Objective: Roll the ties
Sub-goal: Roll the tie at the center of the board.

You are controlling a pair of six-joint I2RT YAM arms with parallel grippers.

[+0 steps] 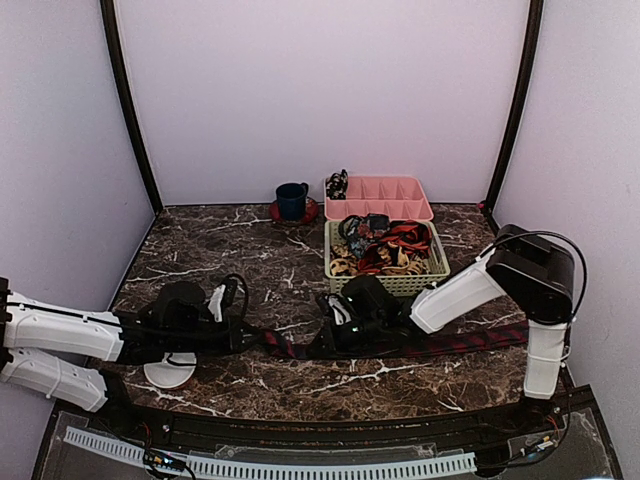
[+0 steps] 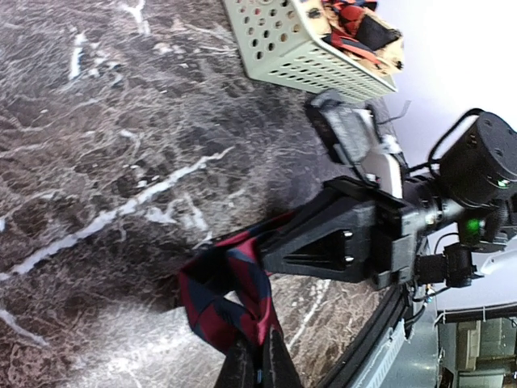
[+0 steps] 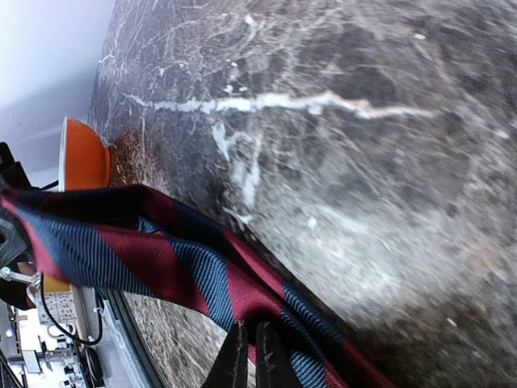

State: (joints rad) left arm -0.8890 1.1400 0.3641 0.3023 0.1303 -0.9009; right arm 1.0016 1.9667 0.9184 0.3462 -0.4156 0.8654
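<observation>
A dark navy tie with red diagonal stripes lies along the near part of the marble table, running right towards the right arm's base. My left gripper is shut on its left end, which is folded into a small loop. My right gripper is shut on the same tie a little to the right, pinching its edge. The two grippers are close together at the table's middle front. More ties, red-and-black and leopard-print, lie coiled in a cream basket.
A pink divided tray holding one coil stands at the back, with a blue mug on a red coaster to its left. A white and orange bowl lies under the left arm. The walls are close at the left, right and back.
</observation>
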